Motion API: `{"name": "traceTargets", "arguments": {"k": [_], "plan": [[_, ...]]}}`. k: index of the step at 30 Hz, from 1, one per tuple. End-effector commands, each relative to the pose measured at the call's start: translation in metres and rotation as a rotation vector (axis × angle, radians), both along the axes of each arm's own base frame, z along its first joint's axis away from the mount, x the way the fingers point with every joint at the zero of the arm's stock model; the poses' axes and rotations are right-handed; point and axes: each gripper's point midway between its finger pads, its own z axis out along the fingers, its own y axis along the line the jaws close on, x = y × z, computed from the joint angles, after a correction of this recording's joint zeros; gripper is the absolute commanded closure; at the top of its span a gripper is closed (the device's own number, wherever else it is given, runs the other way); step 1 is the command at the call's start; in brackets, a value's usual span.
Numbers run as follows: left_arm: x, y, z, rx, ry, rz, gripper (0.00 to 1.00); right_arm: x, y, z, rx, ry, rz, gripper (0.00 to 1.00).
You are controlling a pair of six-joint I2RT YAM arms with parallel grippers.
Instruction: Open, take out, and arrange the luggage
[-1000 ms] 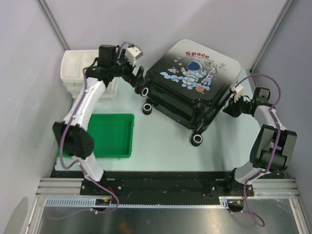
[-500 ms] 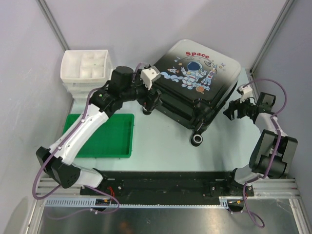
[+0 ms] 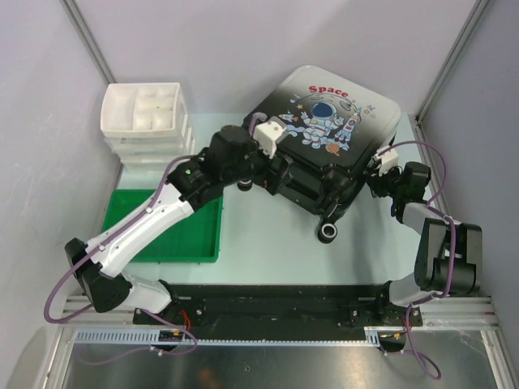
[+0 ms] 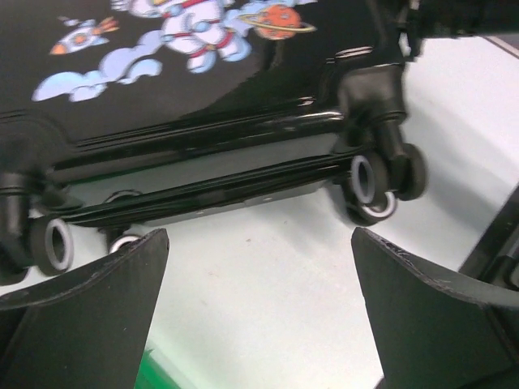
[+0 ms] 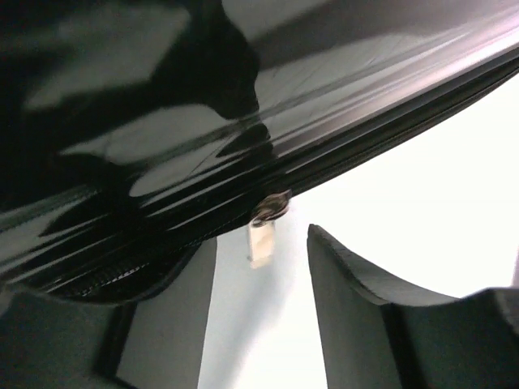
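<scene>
Nearest to us on the left, the flat green plastic tray [image 3: 174,228] sits on the pale tabletop [image 3: 268,239]. Just past it the left arm stretches across, and the left gripper [image 4: 259,243] is spread wide with nothing in it, hovering beside the wheeled edge of the big hard-shell suitcase [image 3: 324,121]. The suitcase's black wheels [image 4: 371,180] are right in front of the fingers. The suitcase itself lies flat in the middle-right of the table, astronaut and "Space" side up, and it's zipped shut as far as we can see. On its right side the right gripper [image 5: 258,253] is tucked in under the shell's edge, jaws parted, with a small metal zipper pull [image 5: 261,233] hanging in the gap. It's a dark, tight view, but we'd say the pull isn't pinched. At the far left corner is the white compartmented plastic drawer box [image 3: 146,113], well apart from the suitcase.
</scene>
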Motion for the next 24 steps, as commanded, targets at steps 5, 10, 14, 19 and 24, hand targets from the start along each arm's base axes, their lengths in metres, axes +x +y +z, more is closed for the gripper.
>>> {"name": "traceTargets", "arguments": {"k": [5,10,14,19,24], "plan": [[-0.037,-0.055,0.006,-0.077,0.026,0.024,0.00,0.018,0.014,0.062,-0.033,-0.249,0.079,0.76],[-0.073,-0.103,-0.001,-0.066,0.022,-0.026,0.00,0.004,0.027,0.063,-0.027,-0.229,0.172,1.00],[-0.078,-0.130,-0.017,-0.015,0.000,0.012,0.00,-0.009,0.035,0.055,-0.011,-0.175,0.214,1.00],[-0.072,-0.153,-0.025,0.028,-0.055,0.074,0.00,-0.016,0.041,0.055,0.014,-0.155,0.241,1.00],[-0.055,-0.155,-0.030,0.087,-0.128,0.165,0.00,-0.020,0.045,0.054,0.037,-0.137,0.256,1.00]]}}
